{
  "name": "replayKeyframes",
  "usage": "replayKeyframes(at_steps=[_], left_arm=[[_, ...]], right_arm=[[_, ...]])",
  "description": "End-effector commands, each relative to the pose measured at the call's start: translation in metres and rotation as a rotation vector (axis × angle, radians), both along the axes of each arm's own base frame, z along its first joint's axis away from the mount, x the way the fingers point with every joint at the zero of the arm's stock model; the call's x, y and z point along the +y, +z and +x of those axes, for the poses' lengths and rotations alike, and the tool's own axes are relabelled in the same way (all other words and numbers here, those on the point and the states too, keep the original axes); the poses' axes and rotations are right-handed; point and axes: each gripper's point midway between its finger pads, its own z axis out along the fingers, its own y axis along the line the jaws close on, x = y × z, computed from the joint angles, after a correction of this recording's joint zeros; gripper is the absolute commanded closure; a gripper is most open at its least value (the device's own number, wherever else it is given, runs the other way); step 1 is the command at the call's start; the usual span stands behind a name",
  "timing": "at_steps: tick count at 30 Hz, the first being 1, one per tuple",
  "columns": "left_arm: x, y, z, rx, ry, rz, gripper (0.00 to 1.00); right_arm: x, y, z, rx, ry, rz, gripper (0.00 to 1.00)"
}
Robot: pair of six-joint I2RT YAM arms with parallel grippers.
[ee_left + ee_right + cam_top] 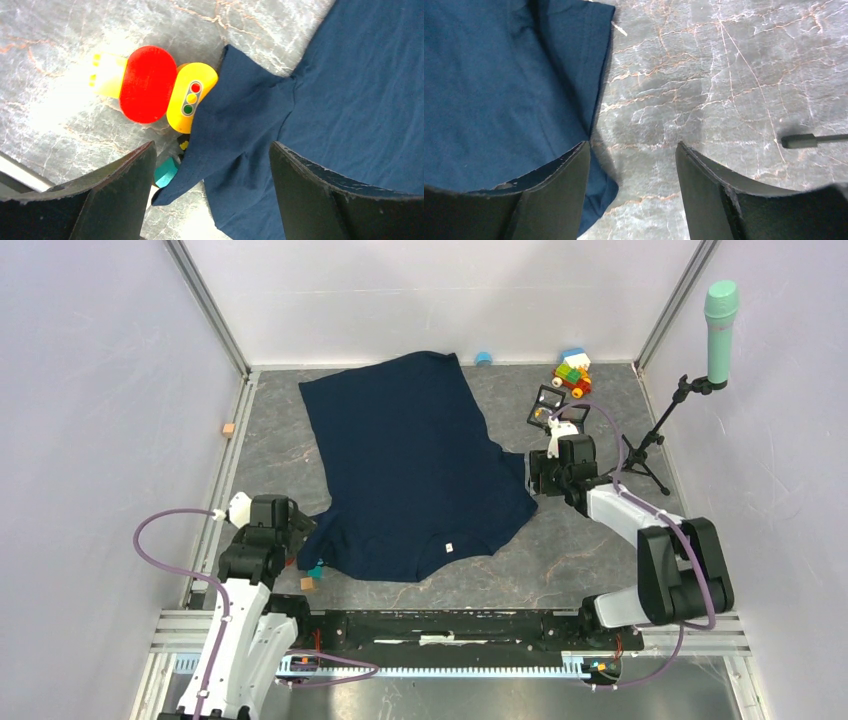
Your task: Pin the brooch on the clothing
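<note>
The clothing, a dark navy short-sleeved shirt (410,460), lies flat on the marble table with its collar toward the arms. My left gripper (300,530) is open over the shirt's left sleeve (240,130), which lies between the fingers in the left wrist view (212,150). My right gripper (530,475) is open at the right sleeve edge (499,90); its left finger (559,190) is above the cloth and bare table shows between the fingers (632,147). Two small black framed boxes (548,405) stand behind the right gripper, one holding something yellowish. I cannot make out a brooch for certain.
A red and yellow toy with a traffic-light piece (165,90) and a teal block (166,171) lie by the left sleeve. Coloured toy blocks (572,370) sit at the back. A teal microphone (720,315) on a black tripod (650,445) stands at the right; one leg (809,140) shows in the right wrist view.
</note>
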Motion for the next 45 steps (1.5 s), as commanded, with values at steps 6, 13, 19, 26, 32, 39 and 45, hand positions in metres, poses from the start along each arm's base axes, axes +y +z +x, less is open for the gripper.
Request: replayKeyframes(at_steps=[6, 13, 19, 26, 32, 39, 45], left_arm=[[0.011, -0.004, -0.002, 0.059, 0.104, 0.019, 0.25], [0.007, -0.020, 0.002, 0.083, 0.072, 0.011, 0.35], [0.003, -0.028, 0.006, 0.089, 0.040, 0.003, 0.50], [0.004, -0.025, 0.011, 0.065, 0.023, 0.019, 0.69], [0.007, -0.021, 0.015, 0.047, 0.027, 0.033, 0.89], [0.016, -0.012, 0.016, 0.015, 0.057, 0.056, 0.98], [0.032, 0.001, 0.011, -0.003, 0.109, 0.117, 0.98]], right_arm=[[0.020, -0.001, 0.050, -0.022, 0.061, 0.078, 0.36], [0.022, -0.004, 0.076, -0.028, 0.048, 0.074, 0.41], [0.020, -0.023, 0.083, 0.021, 0.045, -0.005, 0.51], [0.033, -0.033, 0.072, 0.036, 0.074, 0.009, 0.51], [0.045, -0.036, 0.064, 0.047, 0.114, 0.026, 0.58], [0.027, -0.038, 0.062, 0.061, 0.054, -0.063, 1.00], [-0.021, -0.029, 0.059, 0.073, -0.105, -0.207, 1.00]])
